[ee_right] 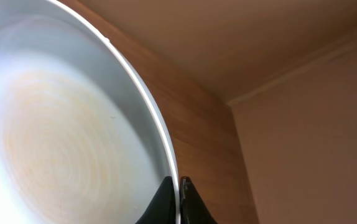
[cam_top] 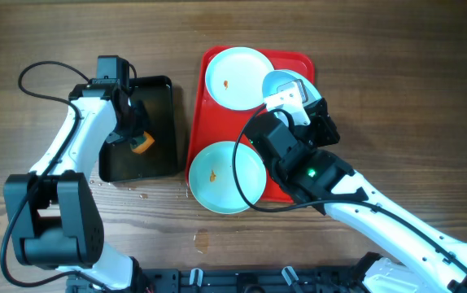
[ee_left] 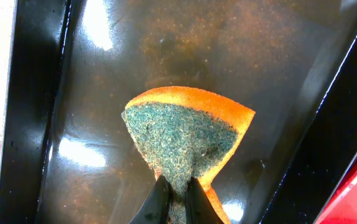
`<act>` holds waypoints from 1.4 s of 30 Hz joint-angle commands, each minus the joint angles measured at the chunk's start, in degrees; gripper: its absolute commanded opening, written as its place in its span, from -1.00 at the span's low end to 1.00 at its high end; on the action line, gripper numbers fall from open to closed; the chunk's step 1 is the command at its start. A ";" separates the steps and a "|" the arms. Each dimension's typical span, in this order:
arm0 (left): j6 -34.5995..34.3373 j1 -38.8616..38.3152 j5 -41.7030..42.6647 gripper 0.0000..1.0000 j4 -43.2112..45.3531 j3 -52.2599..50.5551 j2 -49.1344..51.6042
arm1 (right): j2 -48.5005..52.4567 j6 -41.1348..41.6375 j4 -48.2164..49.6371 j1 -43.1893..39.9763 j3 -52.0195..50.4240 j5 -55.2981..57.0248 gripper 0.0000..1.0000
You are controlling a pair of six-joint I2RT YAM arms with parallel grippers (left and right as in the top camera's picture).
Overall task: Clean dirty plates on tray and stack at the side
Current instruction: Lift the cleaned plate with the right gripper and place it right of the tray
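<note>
Three pale blue plates show overhead. One plate [cam_top: 237, 76] lies at the back of the red tray [cam_top: 203, 73] with a small orange stain. A second [cam_top: 225, 176] lies at the tray's front left, over its rim, also stained. My right gripper [ee_right: 178, 183] is shut on the rim of the third plate [ee_right: 60, 130], which it holds tilted up above the tray's right side [cam_top: 282, 83]. My left gripper [ee_left: 175, 190] is shut on an orange sponge with a green scrub face [ee_left: 185, 134], over the black tray [ee_left: 35, 112].
The black tray with water [cam_top: 162, 89] stands left of the red tray on the wooden table [cam_top: 396, 98]. Droplets lie on the wood near its front edge. The right arm's body covers the red tray's right front corner.
</note>
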 commanded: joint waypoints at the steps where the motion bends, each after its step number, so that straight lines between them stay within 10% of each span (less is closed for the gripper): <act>1: 1.14 0.00 0.94 -0.92 0.20 -0.28 -0.92 | -0.68 0.15 0.28 0.28 0.92 2.49 -0.91; 28: 1.14 0.00 0.96 -0.92 1.01 -0.28 -0.92 | -0.68 11.15 -2.67 -2.21 0.90 -8.04 -0.92; 35: 1.16 0.00 0.94 -0.92 0.94 -0.28 -0.92 | -3.58 18.58 -6.51 -14.84 0.98 -29.73 -0.91; 42: 1.14 0.00 0.96 -0.92 1.01 -0.28 -0.92 | -5.88 19.89 -8.33 -45.55 0.52 -64.87 -0.89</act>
